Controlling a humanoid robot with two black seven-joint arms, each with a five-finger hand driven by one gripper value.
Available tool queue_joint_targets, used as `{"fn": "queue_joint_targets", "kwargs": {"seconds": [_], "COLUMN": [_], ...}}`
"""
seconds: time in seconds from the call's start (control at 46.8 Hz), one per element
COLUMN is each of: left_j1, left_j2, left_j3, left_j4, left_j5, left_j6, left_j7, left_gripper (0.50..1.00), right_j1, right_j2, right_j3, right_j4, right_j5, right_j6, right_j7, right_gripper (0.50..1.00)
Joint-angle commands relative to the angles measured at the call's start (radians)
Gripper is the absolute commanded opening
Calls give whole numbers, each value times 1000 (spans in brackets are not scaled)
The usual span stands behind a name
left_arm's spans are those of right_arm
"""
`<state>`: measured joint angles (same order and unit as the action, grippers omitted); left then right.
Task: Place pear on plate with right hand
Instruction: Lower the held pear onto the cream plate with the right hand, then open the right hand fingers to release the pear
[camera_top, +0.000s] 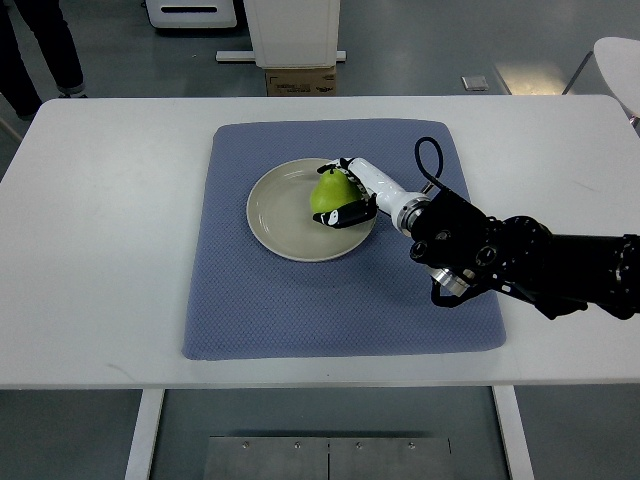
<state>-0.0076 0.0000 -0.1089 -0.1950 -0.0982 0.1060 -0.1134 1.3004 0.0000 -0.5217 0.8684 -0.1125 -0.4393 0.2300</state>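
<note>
Top view: the right hand (350, 192), its black arm reaching in from the picture's right edge, has its fingers clasped around a green pear (331, 192) over the right half of a beige plate (275, 215); whether the fruit touches the plate cannot be told. The plate sits in the upper middle of a blue mat (300, 300), which lies on a white table (90, 250). The plate's left half is bare, and broad stretches of mat lie open below it and to its left. Wide bands of tabletop run along the mat's left and right edges. A person's legs (40, 45) stand beyond the table's far left corner.
</note>
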Motion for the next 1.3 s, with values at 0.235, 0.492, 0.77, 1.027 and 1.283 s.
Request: {"fn": "queue_joint_targets", "kwargs": {"seconds": [0.235,0.492,0.77,1.027,1.283], "left_j1": [0,0,0,0,0], "left_j2": [0,0,0,0,0], "left_j3": [0,0,0,0,0], "left_j4": [0,0,0,0,0], "left_j5": [0,0,0,0,0], "left_j6": [0,0,0,0,0], "left_j7": [0,0,0,0,0], "left_gripper": [1000,1000,1000,1000,1000], "right_j1": [-10,-9,10,57,115], "right_j2": [0,0,0,0,0], "right_j3": [29,43,45,88,117], "right_j4": [1,9,41,86,96], "right_j5": [2,2,0,0,0], "right_j6": [-13,-13,-12,-12,-12], "right_j7": [2,9,12,19,19], "right_gripper": [750,993,1000,1000,1000]}}
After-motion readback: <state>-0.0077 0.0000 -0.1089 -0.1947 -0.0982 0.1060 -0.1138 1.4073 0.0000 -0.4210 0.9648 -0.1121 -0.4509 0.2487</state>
